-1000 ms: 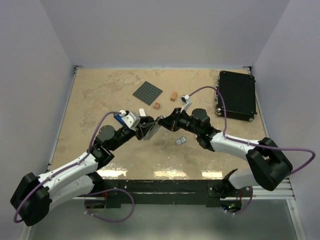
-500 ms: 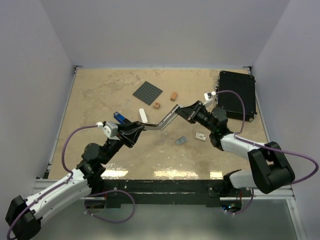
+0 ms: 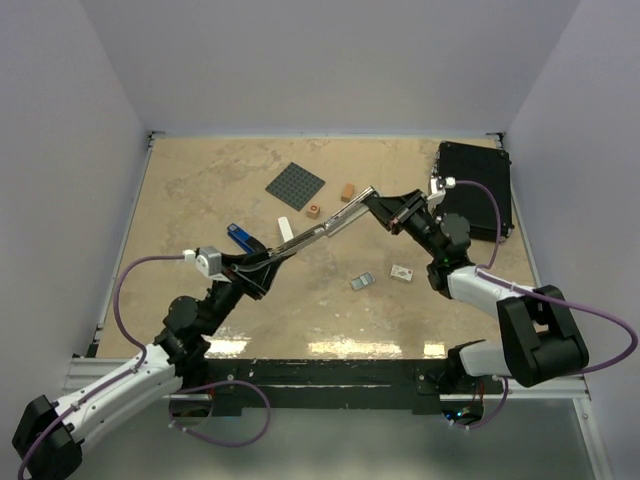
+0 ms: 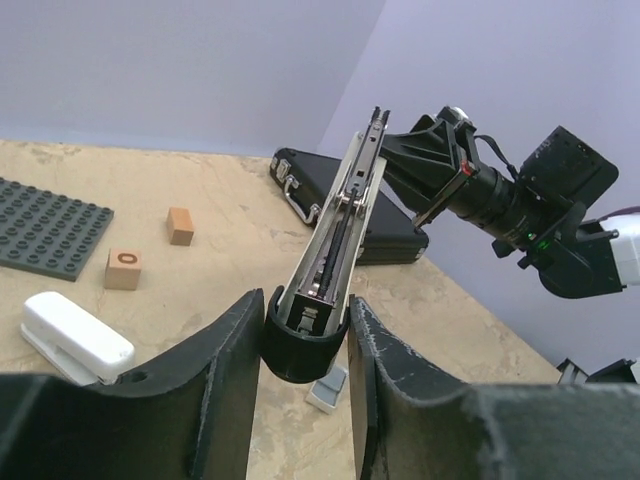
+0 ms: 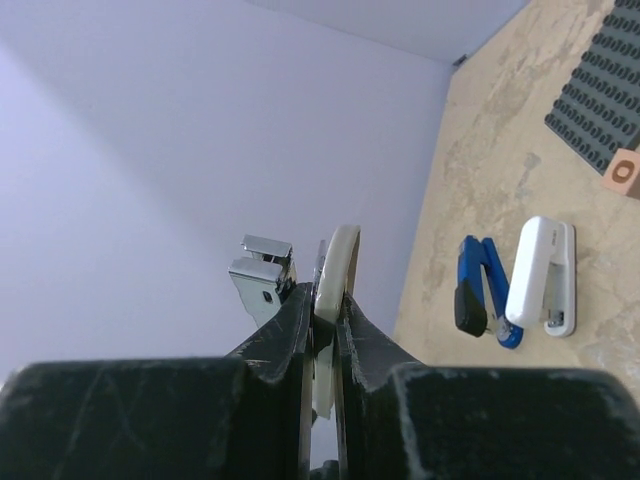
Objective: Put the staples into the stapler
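A long stapler, swung open so its metal magazine shows, hangs in the air between both arms. My left gripper is shut on its black rear end, one finger on each side. My right gripper is shut on the cream cover at the front end, with the chrome magazine tip beside it. The staples lie on the table below: a tiny whitish box and a small grey tray piece, which also shows under the stapler's rear.
A white stapler and a blue stapler lie left of centre. Two orange blocks and a dark grey studded baseplate sit farther back. A black case lies at the back right.
The two grippers have drawn apart, left toward the near left, right toward the far right. The stapler between them has swung open into a long line. The whitish box is now uncovered.
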Controlling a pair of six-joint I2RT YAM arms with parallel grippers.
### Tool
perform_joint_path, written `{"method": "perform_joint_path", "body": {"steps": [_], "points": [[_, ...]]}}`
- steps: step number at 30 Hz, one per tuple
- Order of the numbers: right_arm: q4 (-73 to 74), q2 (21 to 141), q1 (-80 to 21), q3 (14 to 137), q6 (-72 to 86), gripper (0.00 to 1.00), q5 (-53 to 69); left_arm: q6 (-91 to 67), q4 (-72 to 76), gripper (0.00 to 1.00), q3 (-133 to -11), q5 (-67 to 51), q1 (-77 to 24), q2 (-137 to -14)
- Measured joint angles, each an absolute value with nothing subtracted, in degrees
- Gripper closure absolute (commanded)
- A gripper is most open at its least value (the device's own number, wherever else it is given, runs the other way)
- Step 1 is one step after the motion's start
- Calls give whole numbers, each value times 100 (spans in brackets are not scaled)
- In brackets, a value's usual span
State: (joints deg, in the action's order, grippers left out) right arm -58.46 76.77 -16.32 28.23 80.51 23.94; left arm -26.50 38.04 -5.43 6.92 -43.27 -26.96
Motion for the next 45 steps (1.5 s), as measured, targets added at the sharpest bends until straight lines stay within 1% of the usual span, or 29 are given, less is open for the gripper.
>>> {"method": "perform_joint_path", "body": {"steps": [1,4,9,12,16,19,23,29,35,37,44,45], "points": [[-5889,7682,-1623,2825,8093,100,2397,-2698,3848,43,-530,709,-4324,-2729],[-6130,7686,-1529,2840,8182,100,2202,-2818,3769,32,-412,1035,-4281,-2746],[-6394,7686,-1267,2902,8226,100,1787,-2941,3511,17,-290,1398,-4233,-2698],[-6388,7690,-1273,2961,8191,100,1761,-2847,3428,12,-292,1492,-4233,-2563],[-6344,7695,-1282,3044,7964,100,1874,-2283,3186,10,-600,1422,-4228,-2659],[-6193,7693,-1313,3065,7703,100,1929,-1656,3011,9,-1267,1068,-4224,-3164],[-5999,7693,-1382,3057,7432,100,2036,-801,2818,9,-2477,443,-4224,-4226],[-6012,7627,-1605,2818,7260,100,2073,36,2351,14,-4353,-506,-4213,-6112],[-6001,7511,-1750,2652,7179,100,2099,296,1817,23,-5218,-1127,-4213,-7135],[-6005,7452,-1787,2615,7177,100,2099,377,1671,28,-5336,-1284,-4213,-7312],[-6045,7325,-1896,2491,7155,100,2115,567,1210,34,-5745,-1798,-4213,-7800],[-6042,7312,-1905,2477,7150,100,2115,576,1177,38,-5784,-1824,-4213,-7854]]}}
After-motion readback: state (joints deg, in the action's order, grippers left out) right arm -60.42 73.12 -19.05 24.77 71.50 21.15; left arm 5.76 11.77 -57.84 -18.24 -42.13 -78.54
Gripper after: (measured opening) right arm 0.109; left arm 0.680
